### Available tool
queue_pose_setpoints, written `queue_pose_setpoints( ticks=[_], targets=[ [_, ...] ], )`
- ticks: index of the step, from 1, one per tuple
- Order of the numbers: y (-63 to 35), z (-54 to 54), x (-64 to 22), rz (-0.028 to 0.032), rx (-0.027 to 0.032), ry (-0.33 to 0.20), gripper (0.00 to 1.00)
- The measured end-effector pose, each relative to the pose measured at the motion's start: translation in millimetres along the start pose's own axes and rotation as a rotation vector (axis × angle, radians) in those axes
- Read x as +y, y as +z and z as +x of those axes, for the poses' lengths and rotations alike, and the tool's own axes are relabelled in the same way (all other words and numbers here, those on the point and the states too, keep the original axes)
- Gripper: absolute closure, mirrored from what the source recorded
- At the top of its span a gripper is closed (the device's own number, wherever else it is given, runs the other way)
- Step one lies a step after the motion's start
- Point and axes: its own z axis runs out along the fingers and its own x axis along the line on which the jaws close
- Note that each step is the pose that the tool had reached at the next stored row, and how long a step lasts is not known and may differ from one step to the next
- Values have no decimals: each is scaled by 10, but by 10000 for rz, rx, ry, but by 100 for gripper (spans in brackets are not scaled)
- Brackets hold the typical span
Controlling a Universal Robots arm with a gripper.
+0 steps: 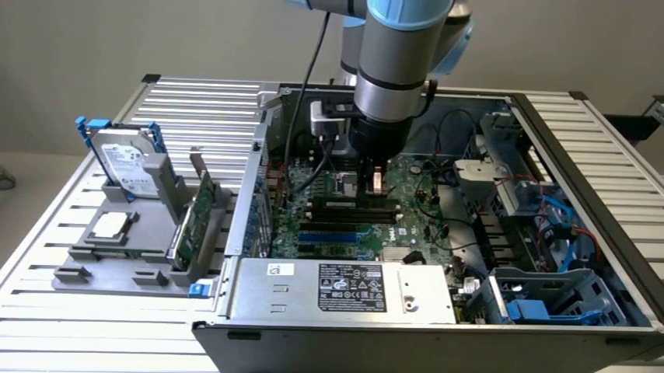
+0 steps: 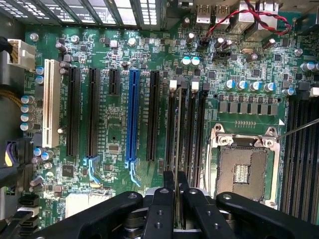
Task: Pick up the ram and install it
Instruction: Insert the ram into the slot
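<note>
My gripper (image 1: 375, 185) reaches down into the open computer case (image 1: 581, 155), just above the motherboard (image 1: 415, 225). Its fingers (image 2: 160, 209) are shut on the ram (image 2: 178, 149), a thin stick that I see edge-on in the wrist view. The ram stands upright and runs lengthwise along the black memory slots (image 2: 192, 134) beside the CPU socket (image 2: 244, 169). It sits over the slot with a white clip (image 2: 173, 83) at its far end. I cannot tell whether its lower edge touches that slot.
A grey holder (image 1: 124, 256) at the exterior view's left carries a hard drive (image 1: 130, 163), a CPU (image 1: 109, 225) and a green expansion card (image 1: 197, 210). The power supply (image 1: 343, 287) fills the case's near side. Cables and drive bays (image 1: 539, 210) crowd the exterior view's right.
</note>
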Motion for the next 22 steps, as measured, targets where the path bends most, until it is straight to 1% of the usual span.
queue_pose_setpoints(
  ticks=[6, 11, 18, 22],
  targets=[
    [10, 34, -6, 2, -37, 4, 86],
    [30, 41, -6, 3, -61, 8, 86],
    [64, 46, -8, 17, -117, 6, 86],
    [70, 50, -9, 32, -118, 7, 86]
  ],
)
